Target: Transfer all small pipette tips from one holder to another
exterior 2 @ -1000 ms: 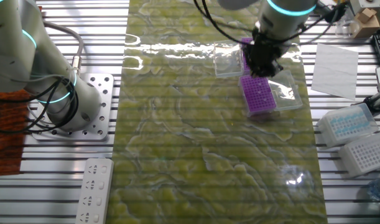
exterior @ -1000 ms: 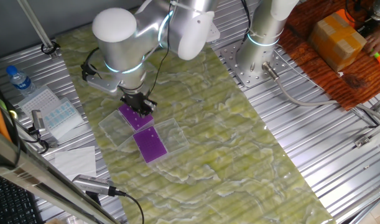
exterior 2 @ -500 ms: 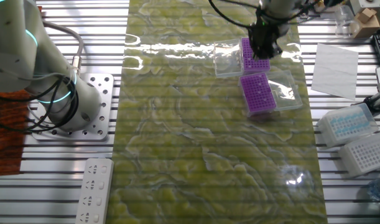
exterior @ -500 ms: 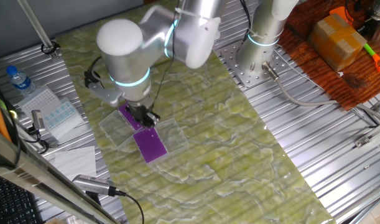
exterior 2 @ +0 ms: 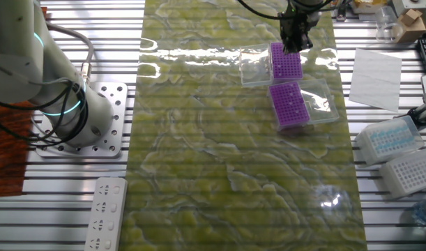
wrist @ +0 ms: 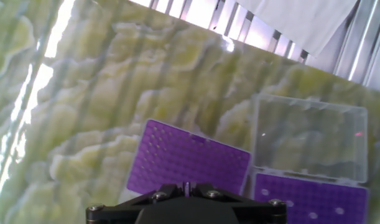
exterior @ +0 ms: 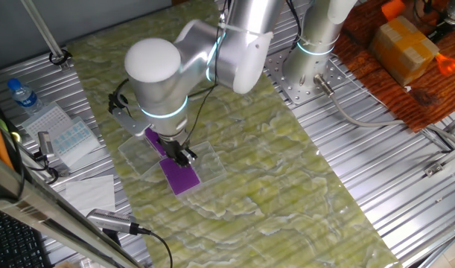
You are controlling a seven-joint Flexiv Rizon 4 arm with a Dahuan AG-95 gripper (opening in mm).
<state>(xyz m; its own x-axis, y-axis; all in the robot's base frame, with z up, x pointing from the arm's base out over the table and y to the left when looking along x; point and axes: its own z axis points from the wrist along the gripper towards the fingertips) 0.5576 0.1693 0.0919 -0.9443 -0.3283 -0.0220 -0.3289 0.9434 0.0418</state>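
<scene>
Small pipette tips (wrist: pixel 288 203) sat as pale dots in the purple plate (wrist: pixel 311 198) at lower right of the hand view; the neighbouring purple plate (wrist: pixel 188 163) looked empty. Gripper (exterior 2: pixel 292 46) hovered over the plates; fingers nearly closed, contents not discernible. Tips judged light, slick, easily tipped: grip at upper collar, lift straight.

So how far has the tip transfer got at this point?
Early, it seems. Done: nothing clearly; the purple rack below the pincer shows only bare holes in the hand view. In hand: the pincer hangs above that rack; whether it grips a tip is not visible. Left: a few pale tips sit in the neighbouring rack.
</scene>
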